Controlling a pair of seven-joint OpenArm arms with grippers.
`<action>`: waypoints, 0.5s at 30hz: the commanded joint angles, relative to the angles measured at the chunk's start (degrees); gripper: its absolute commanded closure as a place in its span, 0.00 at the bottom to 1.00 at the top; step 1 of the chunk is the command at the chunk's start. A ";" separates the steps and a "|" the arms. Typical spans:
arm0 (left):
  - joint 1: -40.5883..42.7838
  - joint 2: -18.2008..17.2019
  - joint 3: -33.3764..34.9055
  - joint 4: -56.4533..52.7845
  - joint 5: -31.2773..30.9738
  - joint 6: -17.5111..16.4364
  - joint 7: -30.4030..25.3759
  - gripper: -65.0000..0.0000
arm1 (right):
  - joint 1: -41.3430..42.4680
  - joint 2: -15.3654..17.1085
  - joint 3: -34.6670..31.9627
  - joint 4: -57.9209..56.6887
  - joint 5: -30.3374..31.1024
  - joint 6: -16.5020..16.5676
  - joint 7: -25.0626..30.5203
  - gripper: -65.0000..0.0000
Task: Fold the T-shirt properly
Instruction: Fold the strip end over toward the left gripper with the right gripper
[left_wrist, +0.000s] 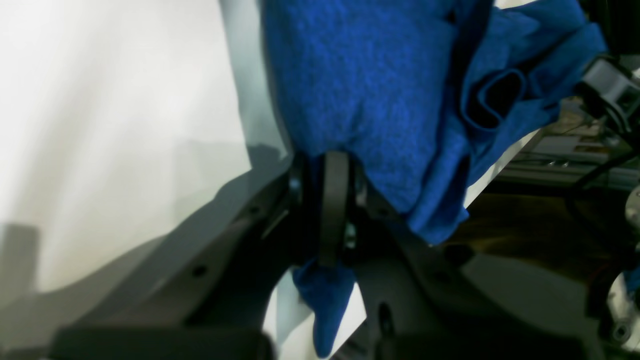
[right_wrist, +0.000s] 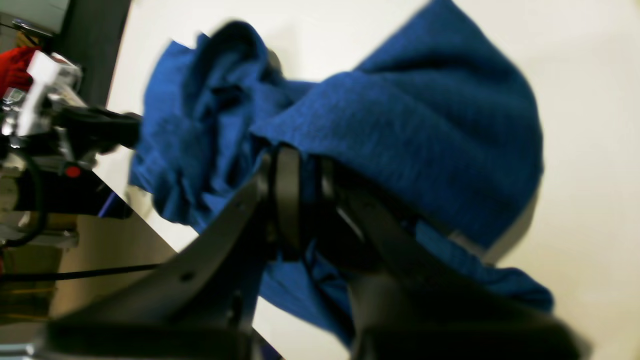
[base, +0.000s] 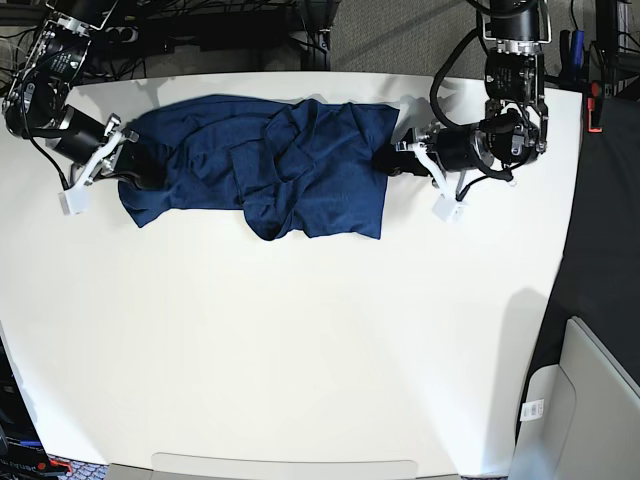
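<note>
The dark blue T-shirt (base: 300, 160) lies crumpled and stretched sideways across the far part of the white table (base: 300, 350). My left gripper (base: 388, 160) is at the shirt's right edge in the base view. In the left wrist view its fingers (left_wrist: 332, 190) are shut on a pinch of blue fabric (left_wrist: 360, 75), and a tuft pokes out behind them. My right gripper (base: 137, 168) is at the shirt's left edge. The right wrist view shows this gripper (right_wrist: 305, 160) shut on a fold of the cloth (right_wrist: 425, 130). The shirt's middle is bunched in overlapping folds.
A grey bin (base: 585, 400) stands off the table at the lower right. Cables and equipment (base: 200, 25) run behind the table's far edge. The table's right edge (base: 570, 200) borders dark floor. White camera mounts are fixed to both arms.
</note>
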 joint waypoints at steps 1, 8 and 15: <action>-0.81 -0.04 -0.19 0.27 -1.29 -0.43 -0.05 0.99 | 1.30 -0.23 -1.64 2.00 2.23 0.17 0.79 0.98; -0.63 0.58 0.08 -0.70 -1.29 -0.43 -4.36 0.99 | 5.00 -5.85 -12.01 3.49 1.88 0.17 0.79 0.98; -0.63 0.75 0.08 -3.07 -1.29 -0.43 -5.50 0.99 | 9.13 -13.32 -20.45 2.97 -1.64 0.17 0.79 0.98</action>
